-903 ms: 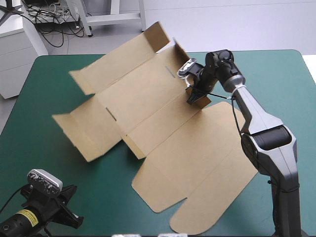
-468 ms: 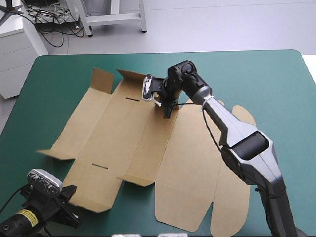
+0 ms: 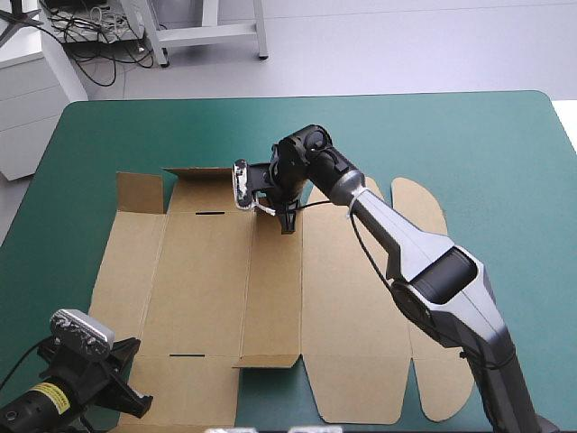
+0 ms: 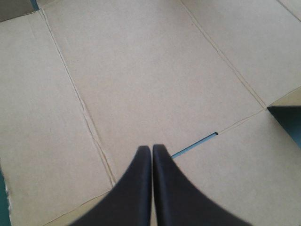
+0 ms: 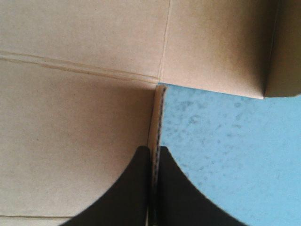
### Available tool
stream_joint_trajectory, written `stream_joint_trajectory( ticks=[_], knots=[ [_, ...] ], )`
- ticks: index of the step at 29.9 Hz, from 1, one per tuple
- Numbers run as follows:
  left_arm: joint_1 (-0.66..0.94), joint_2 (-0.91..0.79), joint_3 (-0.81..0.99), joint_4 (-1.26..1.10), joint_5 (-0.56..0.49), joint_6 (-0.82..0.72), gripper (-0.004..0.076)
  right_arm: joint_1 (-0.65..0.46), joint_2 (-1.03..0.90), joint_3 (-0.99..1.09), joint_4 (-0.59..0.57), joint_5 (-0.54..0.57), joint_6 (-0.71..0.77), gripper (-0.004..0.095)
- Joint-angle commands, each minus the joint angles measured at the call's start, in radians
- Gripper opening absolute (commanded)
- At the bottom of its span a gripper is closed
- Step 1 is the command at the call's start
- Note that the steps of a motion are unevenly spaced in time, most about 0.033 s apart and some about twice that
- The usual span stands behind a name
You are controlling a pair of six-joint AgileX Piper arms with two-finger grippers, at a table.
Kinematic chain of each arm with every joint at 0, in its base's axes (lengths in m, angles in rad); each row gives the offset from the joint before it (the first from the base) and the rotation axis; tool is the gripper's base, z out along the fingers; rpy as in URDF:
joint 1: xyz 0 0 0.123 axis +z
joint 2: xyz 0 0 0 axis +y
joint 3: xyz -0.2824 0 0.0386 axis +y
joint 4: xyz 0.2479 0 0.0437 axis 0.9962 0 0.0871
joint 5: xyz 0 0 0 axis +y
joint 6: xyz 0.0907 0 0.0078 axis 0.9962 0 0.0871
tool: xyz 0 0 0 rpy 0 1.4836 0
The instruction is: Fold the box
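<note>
Box (image 3: 203, 280) lies flat on the desk (image 3: 469, 144), left of centre. My right tool (image 3: 288, 222) is clamped on its far edge at 12 o'clock. My left tool (image 4: 151, 149) is clenched empty above the 7 o'clock corner. Risk: the thin pinch slips or tears the flap if I yank. Long axis runs 9-to-3, rounded lid flaps toward 3.
</note>
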Motion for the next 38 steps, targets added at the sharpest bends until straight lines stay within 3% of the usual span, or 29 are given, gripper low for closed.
stream_joint_trajectory(
  ticks=[1, 7, 11, 14, 22, 30, 34, 38],
  knots=[
    [-0.003, 0.007, -0.024, -0.004, -0.051, -0.009, -0.001, -0.005, -0.07, -0.035, -0.005, -0.017, -0.003, 0.0],
    [-0.003, 0.007, -0.024, -0.004, -0.051, -0.009, -0.001, -0.005, -0.076, -0.035, -0.003, -0.048, 0.068, 0.0083],
    [-0.003, 0.007, -0.024, -0.004, -0.051, -0.009, -0.001, -0.007, -0.094, -0.035, -0.003, -0.055, 0.156, 0.0281],
    [-0.003, 0.007, -0.024, -0.004, -0.051, -0.009, -0.001, -0.016, -0.123, -0.035, -0.014, -0.049, 0.238, 0.0367],
    [-0.003, 0.007, -0.024, -0.004, -0.051, -0.009, -0.001, -0.076, -0.301, -0.035, -0.16, -0.041, 0.333, 0.0366],
    [-0.003, 0.007, -0.024, -0.004, -0.051, -0.009, -0.001, -0.188, -0.545, -0.035, -0.33, 0.042, 0.629, 0.0243],
    [-0.003, 0.007, -0.024, -0.004, -0.051, -0.009, -0.001, -0.223, -0.662, -0.035, -0.392, 0.087, 0.69, 0.0107],
    [-0.003, 0.007, -0.024, -0.004, -0.051, -0.009, -0.001, -0.266, -0.771, -0.006, -0.42, 0.101, 0.884, -0.0018]
  ],
)
